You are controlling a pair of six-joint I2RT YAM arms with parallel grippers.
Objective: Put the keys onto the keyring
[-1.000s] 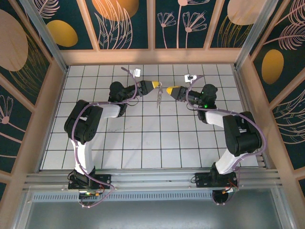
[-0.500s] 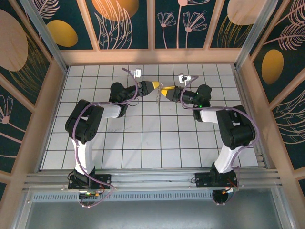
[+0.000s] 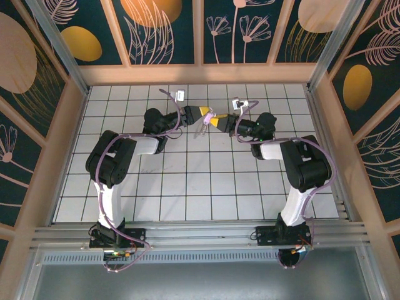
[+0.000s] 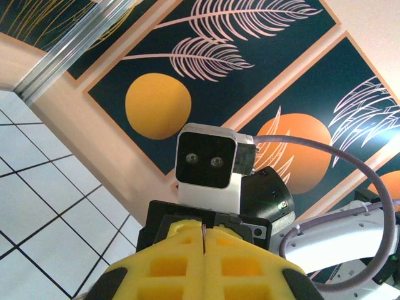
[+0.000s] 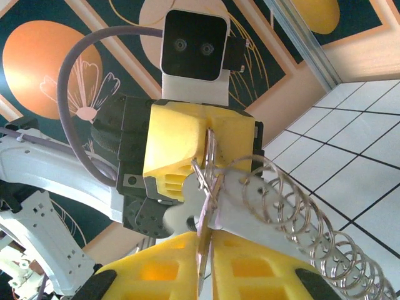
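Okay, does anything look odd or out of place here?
Yes: in the right wrist view a silvery wire coil stretches loose from beside the key and keyring, uncoiled like a spring rather than one tidy loop.

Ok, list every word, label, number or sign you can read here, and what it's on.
No readable text in these views.
Right arm's camera: plain, no print.
Left arm's camera: plain, no print.
Key: no marking visible.
Wall panels: leaves and discs, no lettering.
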